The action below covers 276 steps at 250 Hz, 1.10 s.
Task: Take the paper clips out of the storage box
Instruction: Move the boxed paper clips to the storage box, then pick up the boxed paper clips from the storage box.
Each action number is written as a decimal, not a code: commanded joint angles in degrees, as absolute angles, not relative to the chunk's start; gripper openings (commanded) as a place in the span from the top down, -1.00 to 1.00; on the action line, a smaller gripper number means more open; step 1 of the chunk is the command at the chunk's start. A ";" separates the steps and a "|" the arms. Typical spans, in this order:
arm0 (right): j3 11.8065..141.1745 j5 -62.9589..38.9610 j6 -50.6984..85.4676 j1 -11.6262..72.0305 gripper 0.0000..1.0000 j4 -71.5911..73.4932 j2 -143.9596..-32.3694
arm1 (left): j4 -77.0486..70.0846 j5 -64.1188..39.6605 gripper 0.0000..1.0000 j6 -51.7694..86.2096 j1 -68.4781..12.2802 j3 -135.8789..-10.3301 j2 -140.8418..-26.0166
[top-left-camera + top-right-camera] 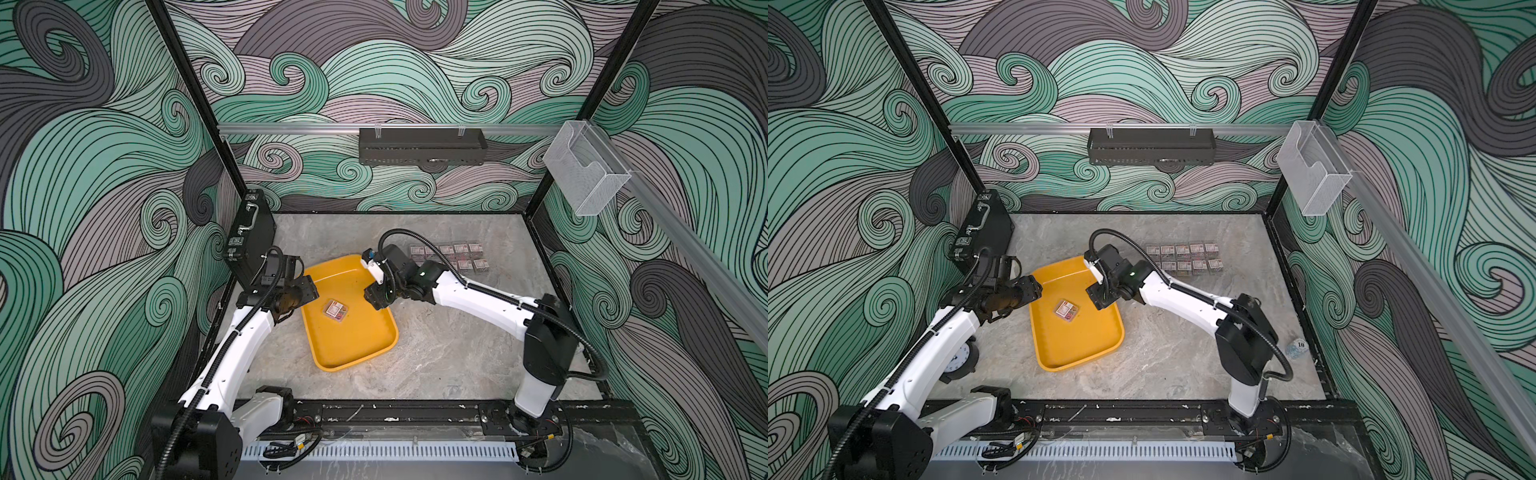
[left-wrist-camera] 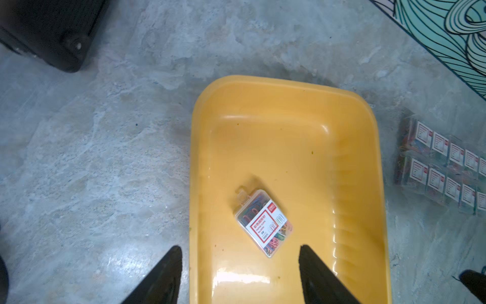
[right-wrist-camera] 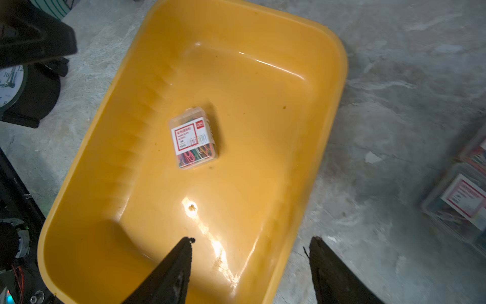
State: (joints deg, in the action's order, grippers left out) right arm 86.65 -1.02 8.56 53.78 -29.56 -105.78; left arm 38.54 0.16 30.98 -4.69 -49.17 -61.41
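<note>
Clip box [image 1: 335,310] lying flat and alone on the floor of the yellow storage box [image 1: 357,340] is what both top views show, label up, its long axis slanted across the tray. The left gripper [image 1: 307,293] hangs at the tray's rim on one side of it and the right gripper [image 1: 374,299] at the opposite rim. The clip box sits between them, a little closer to the left one by my reading. Beyond the right arm the removed clip boxes [image 1: 1183,257] stand in two tidy rows on the table [image 1: 1183,353], well apart from the tray

Left wrist view: the black fingers [image 2: 315,273] stand apart with nothing between them. One hangs over the bare table and the other over the tray floor, so they straddle the rim. The clip box lies just ahead of the tips, nearer the inner finger, its long axis diagonal to the line across the gap. A wrist turn looks needed to pinch it across its narrow width

Right wrist view: these fingers [image 3: 171,271] are likewise spread and empty, one above the tray floor and one outside the rim over the table. The clip box lies well ahead of the tips, turned only slightly off the approach line. The right arm seems the better placed to lift it out
</note>
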 commanded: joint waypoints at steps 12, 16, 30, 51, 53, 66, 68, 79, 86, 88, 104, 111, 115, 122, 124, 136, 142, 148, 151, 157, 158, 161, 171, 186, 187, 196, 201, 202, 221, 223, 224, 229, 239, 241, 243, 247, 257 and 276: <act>93.51 -0.38 9.67 57.57 -0.42 -30.23 -113.50 | 39.21 -1.20 -0.39 31.91 -2.60 -48.21 -59.75; 94.26 -0.44 9.58 57.92 -0.42 -30.28 -114.33 | 39.27 -1.41 -0.39 31.84 -2.47 -48.17 -59.60; 96.99 -0.60 9.34 58.90 -0.42 -30.64 -117.25 | 39.46 -1.75 -0.39 31.58 -2.14 -48.08 -59.40; 101.16 -0.04 8.72 60.09 -0.42 -31.61 -121.61 | 39.92 -1.76 -0.39 31.28 -1.76 -48.08 -59.15; 101.51 -0.03 8.66 60.13 -0.42 -31.63 -121.99 | 39.97 -1.76 -0.39 31.22 -1.72 -48.08 -59.11; 103.88 0.50 8.36 60.54 -0.44 -32.37 -124.45 | 40.22 -1.88 -0.39 31.11 -1.50 -48.08 -59.00; 104.24 0.59 8.24 60.64 -0.44 -32.51 -124.80 | 40.27 -1.96 -0.39 31.05 -1.50 -48.08 -59.02; 106.00 0.90 7.94 60.73 -0.46 -33.08 -126.61 | 40.37 -2.03 -0.39 30.92 -1.33 -48.08 -58.94; 106.95 1.20 7.75 60.82 -0.47 -33.35 -127.63 | 40.46 -2.03 -0.39 30.83 -1.25 -48.08 -58.90; 107.18 1.22 7.63 60.82 -0.48 -33.39 -127.93 | 40.44 -2.09 -0.39 30.84 -1.24 -48.08 -58.89; 109.29 1.70 7.17 60.80 -0.51 -34.00 -130.05 | 40.59 -2.24 -0.39 30.79 -1.14 -48.09 -58.75; 110.01 1.71 6.83 60.82 -0.53 -34.28 -130.90 | 40.64 -2.31 -0.39 30.74 -1.10 -48.08 -58.75; 110.47 1.68 6.09 60.82 -0.54 -34.34 -131.39 | 40.64 -2.37 -0.39 30.71 -1.08 -48.08 -58.71; 111.32 1.57 6.38 60.80 -0.54 -34.75 -132.22 | 40.65 -2.31 -0.39 30.73 -1.05 -48.08 -58.66; 111.59 1.51 6.34 60.79 -0.55 -34.94 -132.48 | 40.62 -2.34 -0.39 30.75 -1.05 -48.08 -58.68; 113.20 1.24 5.98 60.82 -0.55 -35.23 -133.93 | 40.69 -2.45 -0.39 30.72 -0.97 -48.16 -58.65; 113.84 1.35 5.89 60.82 -0.55 -35.99 -134.56 | 40.69 -2.47 -0.39 30.65 -0.97 -48.16 -58.62; 114.36 1.45 5.87 60.82 -0.55 -36.23 -135.04 | 40.69 -2.54 -0.40 30.59 -0.97 -48.19 -58.72; 114.53 1.49 5.82 60.82 -0.55 -36.21 -135.27 | 40.70 -2.52 -0.40 30.61 -0.97 -48.17 -58.76; 114.83 1.48 5.79 60.82 -0.55 -36.23 -135.63 | 40.72 -2.58 -0.39 30.60 -0.97 -48.16 -58.72; 114.85 1.49 5.75 60.82 -0.55 -36.22 -135.71 | 40.71 -2.61 -0.39 30.64 -0.92 -48.16 -58.71; 115.01 1.49 5.79 60.82 -0.55 -36.21 -135.85 | 40.72 -2.66 -0.39 30.57 -0.92 -48.24 -58.77; 115.39 1.49 5.80 60.82 -0.55 -36.26 -136.31 | 40.80 -2.75 -0.39 30.52 -0.88 -48.25 -58.88; 115.96 1.41 5.80 60.82 -0.54 -36.23 -136.88 | 40.91 -2.86 -0.40 30.36 -0.88 -48.34 -59.03; 115.99 1.45 5.80 60.82 -0.54 -36.27 -136.91 | 40.93 -2.84 -0.40 30.34 -0.88 -48.34 -59.00; 116.23 1.49 5.81 60.82 -0.53 -36.30 -137.23 | 41.00 -2.84 -0.40 30.41 -0.88 -48.42 -59.12; 116.35 1.47 5.80 60.78 -0.52 -36.30 -137.36 | 40.96 -2.88 -0.40 30.31 -0.88 -48.44 -59.15; 116.36 1.48 5.80 60.80 -0.52 -36.30 -137.41 | 40.96 -2.84 -0.40 30.36 -0.88 -48.43 -59.15; 116.82 1.67 5.89 60.73 -0.45 -36.58 -137.90 | 41.05 -3.15 -0.40 30.25 -0.88 -48.60 -59.28; 116.81 1.65 5.89 60.73 -0.43 -36.59 -137.97 | 41.09 -3.09 -0.39 30.28 -0.94 -48.60 -59.16; 116.85 1.66 5.89 60.73 -0.43 -36.58 -137.98 | 41.07 -3.09 -0.39 30.26 -0.96 -48.60 -59.24; 116.99 1.72 5.89 60.73 -0.39 -36.64 -138.07 | 41.17 -3.11 -0.40 30.26 -0.83 -48.60 -59.24; 117.17 1.76 5.89 60.73 -0.33 -36.96 -138.33 | 41.14 -3.27 -0.40 30.25 -0.83 -48.60 -59.21; 117.23 1.74 5.89 60.73 -0.33 -37.03 -138.34 | 41.18 -3.30 -0.40 30.26 -0.87 -48.60 -59.23; 117.33 1.71 5.89 60.73 -0.31 -37.10 -138.40 | 41.12 -3.33 -0.39 30.31 -0.85 -48.60 -59.19; 117.47 1.74 5.81 60.73 -0.30 -37.27 -138.47 | 41.05 -3.38 -0.40 30.25 -0.86 -48.60 -59.16; 117.81 1.76 5.80 60.65 -0.26 -37.72 -138.69 | 41.13 -3.53 -0.39 30.29 -0.81 -48.53 -59.18; 117.97 1.82 5.71 60.64 -0.19 -38.05 -138.78 | 41.18 -3.95 -0.39 30.29 -0.80 -48.43 -59.24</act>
State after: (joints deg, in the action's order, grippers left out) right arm 116.55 0.73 6.04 60.80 -35.77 -136.97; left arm 39.27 -2.83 31.09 -1.23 -47.62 -59.66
